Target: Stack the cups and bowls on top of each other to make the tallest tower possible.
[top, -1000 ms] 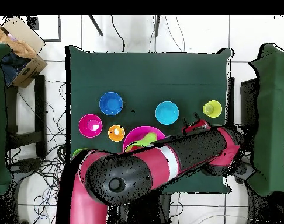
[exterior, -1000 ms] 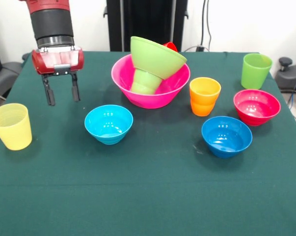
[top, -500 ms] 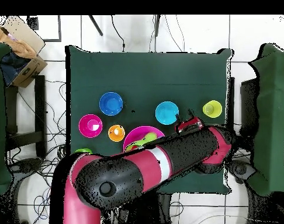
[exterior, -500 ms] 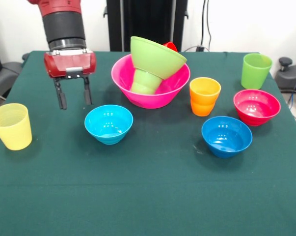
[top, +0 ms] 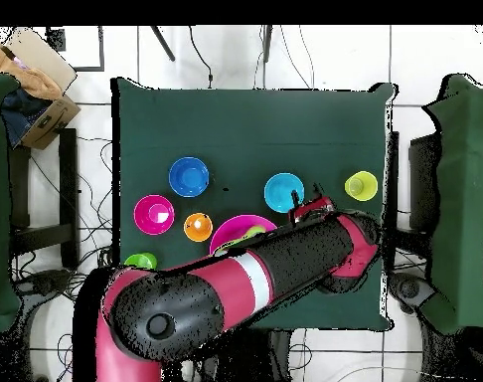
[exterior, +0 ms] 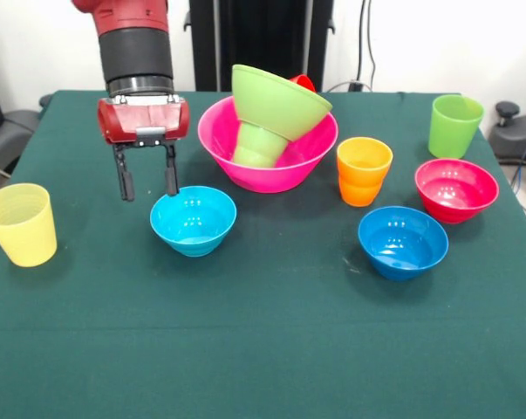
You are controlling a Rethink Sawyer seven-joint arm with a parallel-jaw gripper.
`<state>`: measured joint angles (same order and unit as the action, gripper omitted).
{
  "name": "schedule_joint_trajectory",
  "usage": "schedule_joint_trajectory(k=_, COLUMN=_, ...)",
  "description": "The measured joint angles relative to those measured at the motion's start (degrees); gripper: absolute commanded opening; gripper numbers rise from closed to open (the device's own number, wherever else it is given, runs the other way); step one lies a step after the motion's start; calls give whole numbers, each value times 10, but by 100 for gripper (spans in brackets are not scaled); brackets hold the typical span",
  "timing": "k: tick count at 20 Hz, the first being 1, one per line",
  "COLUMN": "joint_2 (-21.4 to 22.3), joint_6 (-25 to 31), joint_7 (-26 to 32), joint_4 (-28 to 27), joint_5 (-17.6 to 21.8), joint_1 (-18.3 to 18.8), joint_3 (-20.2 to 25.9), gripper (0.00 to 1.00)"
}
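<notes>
My gripper (exterior: pixel 147 192) hangs open and empty just left of the light blue bowl (exterior: pixel 193 219), its right finger close to that bowl's rim. The tower stands behind and to the right. It is a large pink bowl (exterior: pixel 271 177) holding an upturned small green cup (exterior: pixel 259 146), with a lime green bowl (exterior: pixel 276 101) tilted on top. A red cup (exterior: pixel 303 82) peeks out behind the lime bowl. A pale yellow cup (exterior: pixel 20 224) stands at the far left. Orange cup (exterior: pixel 364 170), tall lime cup (exterior: pixel 455 125), magenta bowl (exterior: pixel 455 188) and darker blue bowl (exterior: pixel 402 241) stand to the right. The overhead view shows the gripper (top: pixel 307 197) beside the light blue bowl (top: pixel 283 192).
A dark green cloth (exterior: pixel 263 349) covers the table, with a wide bare stretch along its near side. In the overhead view my arm (top: pixel 255 284) hides part of the pink bowl (top: pixel 229 228). Chairs and cables surround the table.
My gripper has moved right and down, from near the yellow cup's side to just left of the light blue bowl. It stayed open. No cup or bowl has moved.
</notes>
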<state>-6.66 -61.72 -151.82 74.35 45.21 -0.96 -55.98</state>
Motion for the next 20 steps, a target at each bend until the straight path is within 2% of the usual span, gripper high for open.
schedule_joint_trajectory(k=7, joint_2=-5, joint_6=22, joint_7=0, joint_4=0, joint_5=-8, joint_1=0, joint_3=0, gripper=100)
schedule_joint_trajectory(k=15, joint_2=-20, joint_6=33, joint_7=0, joint_4=0, joint_5=-67, joint_1=9, joint_3=-1, gripper=100)
schedule_joint_trajectory(k=20, joint_2=-25, joint_6=33, joint_7=0, joint_4=0, joint_5=-80, joint_1=11, joint_3=-1, gripper=100)
